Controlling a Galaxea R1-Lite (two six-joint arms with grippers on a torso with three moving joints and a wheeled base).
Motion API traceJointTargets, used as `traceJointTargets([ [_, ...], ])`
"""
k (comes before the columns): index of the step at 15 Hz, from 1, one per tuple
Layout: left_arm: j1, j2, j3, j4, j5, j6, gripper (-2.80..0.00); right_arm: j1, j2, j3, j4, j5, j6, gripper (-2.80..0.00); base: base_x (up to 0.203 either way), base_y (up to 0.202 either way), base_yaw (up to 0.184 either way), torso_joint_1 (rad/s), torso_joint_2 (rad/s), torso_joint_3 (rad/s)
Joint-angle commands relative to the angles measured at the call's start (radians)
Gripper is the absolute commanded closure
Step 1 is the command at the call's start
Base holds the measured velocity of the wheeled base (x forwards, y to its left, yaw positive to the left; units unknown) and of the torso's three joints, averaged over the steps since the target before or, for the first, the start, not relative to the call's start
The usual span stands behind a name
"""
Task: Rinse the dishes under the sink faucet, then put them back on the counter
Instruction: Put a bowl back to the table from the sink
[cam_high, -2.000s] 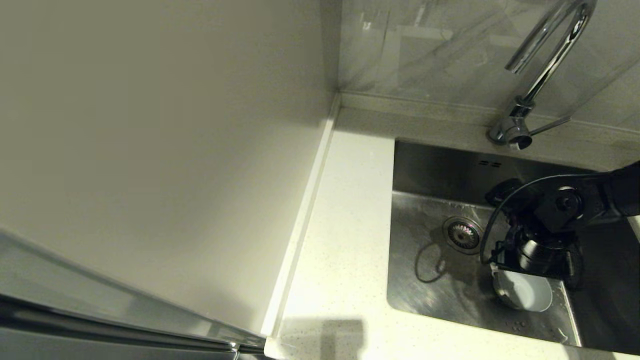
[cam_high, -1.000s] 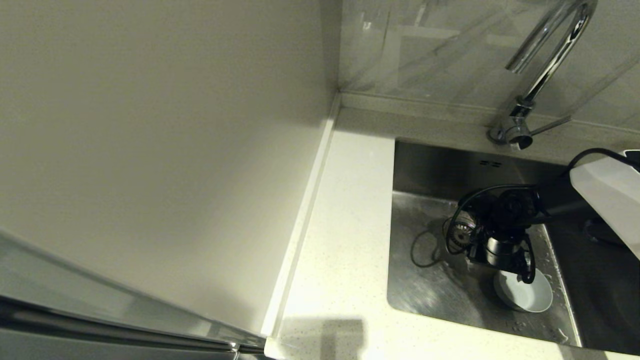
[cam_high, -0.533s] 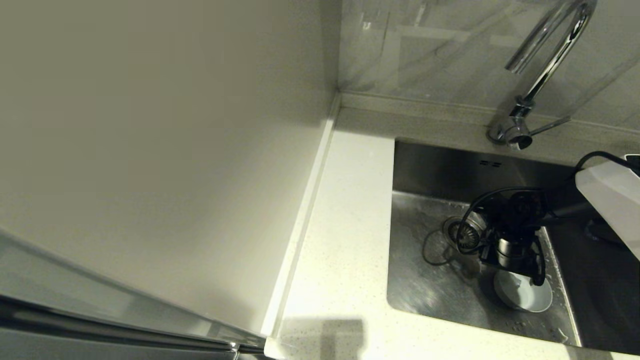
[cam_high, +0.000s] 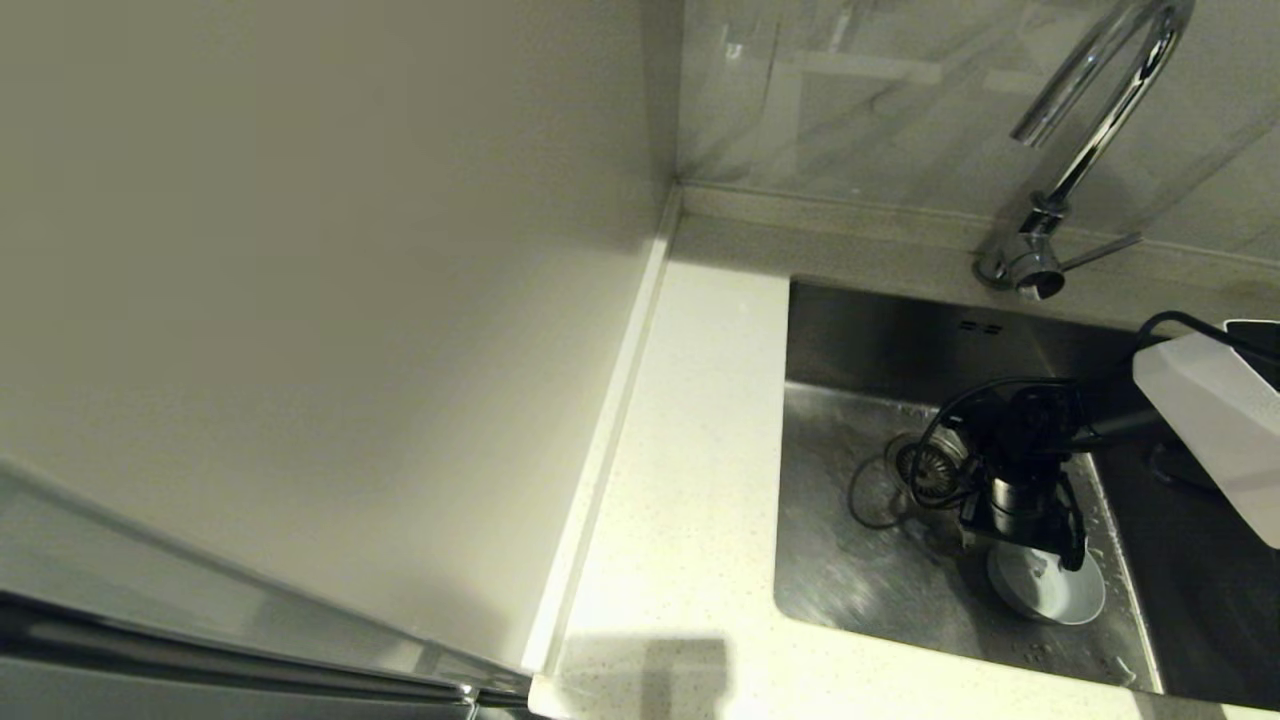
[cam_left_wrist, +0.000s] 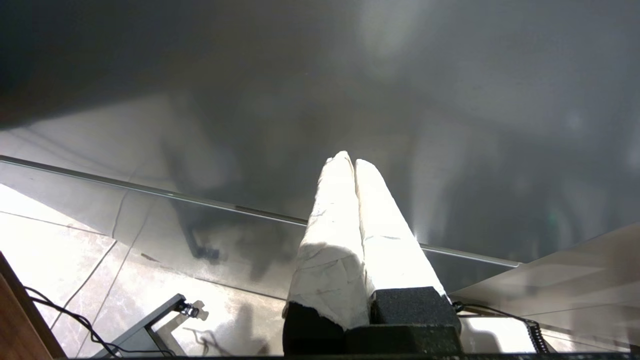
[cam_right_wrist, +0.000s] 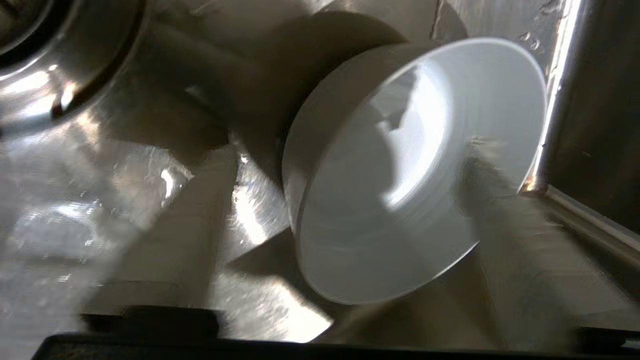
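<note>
One pale bluish-white bowl (cam_high: 1055, 595) sits on the floor of the steel sink (cam_high: 850, 570), near its front right corner and beside the drain (cam_high: 925, 465). My right gripper (cam_high: 1035, 558) reaches down onto it, open. In the right wrist view the bowl (cam_right_wrist: 400, 200) lies between the spread fingers (cam_right_wrist: 190, 225): one stands outside its wall on the drain side, the other crosses its far rim. The chrome faucet (cam_high: 1095, 110) arches over the sink's back edge; no water shows. The other two bowls are out of view. My left gripper (cam_left_wrist: 352, 160) is parked low, shut and empty.
The speckled white counter (cam_high: 690, 480) runs along the sink's left side up to a cream wall panel (cam_high: 320, 300). The faucet lever (cam_high: 1100, 250) sticks out to the right. Water drops lie on the sink floor. A dark recess (cam_high: 1220, 600) lies past the sink's right ridge.
My right gripper has dropped lower into the sink, swung toward the drain, and now sits closer over the bowl. The bowl has stayed in place.
</note>
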Motion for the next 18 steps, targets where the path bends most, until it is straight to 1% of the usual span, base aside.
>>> traceJointTargets([
  [1, 0.000, -0.003, 0.000, 0.000, 0.000, -0.001, 0.00, 0.000, 0.007, -0.001, 0.004, -0.007, 0.003, 0.00, 0.000, 0.000, 0.000, 0.000, 0.00, 0.000],
  [12, 0.000, -0.003, 0.000, 0.000, 0.000, -0.001, 0.00, 0.002, -0.042, 0.005, 0.026, -0.009, 0.002, 0.00, 0.000, 0.000, 0.000, 0.000, 0.00, 0.000],
  [14, 0.000, -0.003, 0.000, 0.000, 0.000, -0.001, 0.00, 0.006, -0.068, 0.013, 0.026, -0.031, 0.003, 0.00, 0.000, 0.000, 0.000, 0.000, 0.00, 0.000],
  [16, 0.000, -0.003, 0.000, 0.000, 0.000, -0.001, 0.00, 0.035, -0.110, 0.044, 0.025, -0.068, -0.007, 0.00, 0.000, 0.000, 0.000, 0.000, 0.00, 0.000],
  [18, 0.000, -0.003, 0.000, 0.000, 0.001, -0.001, 0.00, 0.075, -0.199, 0.059, 0.025, -0.073, -0.013, 0.00, 0.000, 0.000, 0.000, 0.000, 0.00, 0.000],
])
